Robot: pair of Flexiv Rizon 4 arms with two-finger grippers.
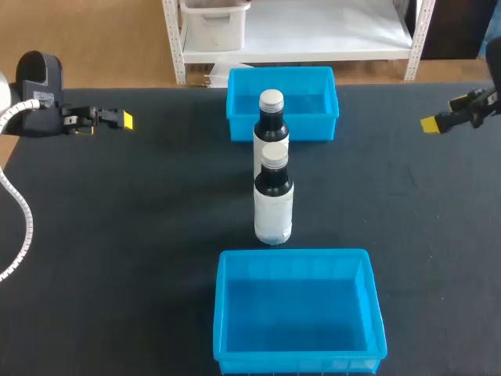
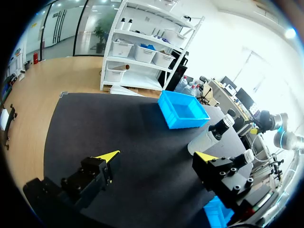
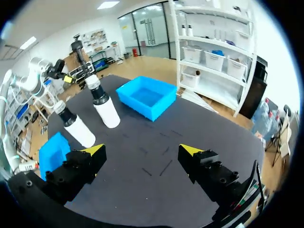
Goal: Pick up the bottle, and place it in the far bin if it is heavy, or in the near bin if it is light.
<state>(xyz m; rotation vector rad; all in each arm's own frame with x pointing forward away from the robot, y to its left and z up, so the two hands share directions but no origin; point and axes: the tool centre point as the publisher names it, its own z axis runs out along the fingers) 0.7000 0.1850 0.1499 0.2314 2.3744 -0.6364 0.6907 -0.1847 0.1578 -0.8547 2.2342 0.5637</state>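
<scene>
Though between bins [image 1: 235, 106], bottles [image 1: 273, 207] far from jaws.

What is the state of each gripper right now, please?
Left gripper: open, holding nothing.
Right gripper: open, holding nothing.

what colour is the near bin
Bright blue; the near bin shows best in the head view.
</scene>
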